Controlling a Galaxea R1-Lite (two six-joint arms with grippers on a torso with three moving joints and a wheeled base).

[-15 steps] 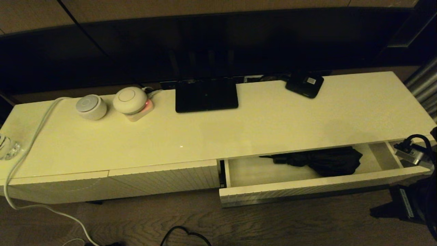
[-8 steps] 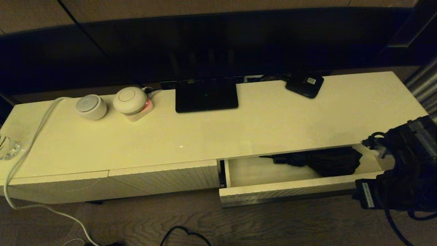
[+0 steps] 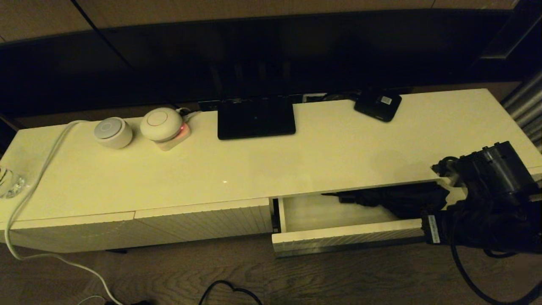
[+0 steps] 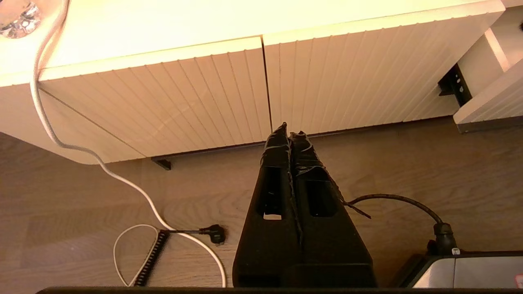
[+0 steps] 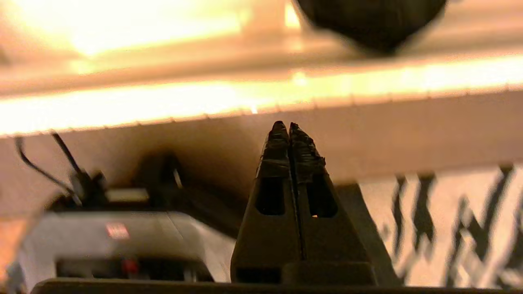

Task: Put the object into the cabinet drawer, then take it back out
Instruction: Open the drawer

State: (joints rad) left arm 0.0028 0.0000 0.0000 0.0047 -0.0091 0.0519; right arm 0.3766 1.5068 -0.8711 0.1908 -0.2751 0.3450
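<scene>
The black umbrella [image 3: 398, 201] lies loose inside the open cabinet drawer [image 3: 338, 239], towards its right half, partly under the cabinet top. My right arm [image 3: 487, 203] reaches in from the right and covers the drawer's right end. In the right wrist view my right gripper [image 5: 284, 124] is shut and empty, its tips close before the ribbed drawer front [image 5: 408, 126], with the umbrella [image 5: 372, 20] above and beyond. My left gripper [image 4: 289, 128] is shut and empty, low over the floor in front of the closed ribbed panels [image 4: 204, 94].
On the cabinet top [image 3: 296, 161] sit a small black box [image 3: 377, 104], a black screen base [image 3: 256, 117], two round white devices [image 3: 113, 132] and a white cable [image 3: 42, 169]. A glass object [image 3: 8, 182] stands at the far left. Cables lie on the wooden floor [image 3: 228, 290].
My right arm has swung in from the far right edge towards the left and now covers the drawer's right end. The umbrella has not moved.
</scene>
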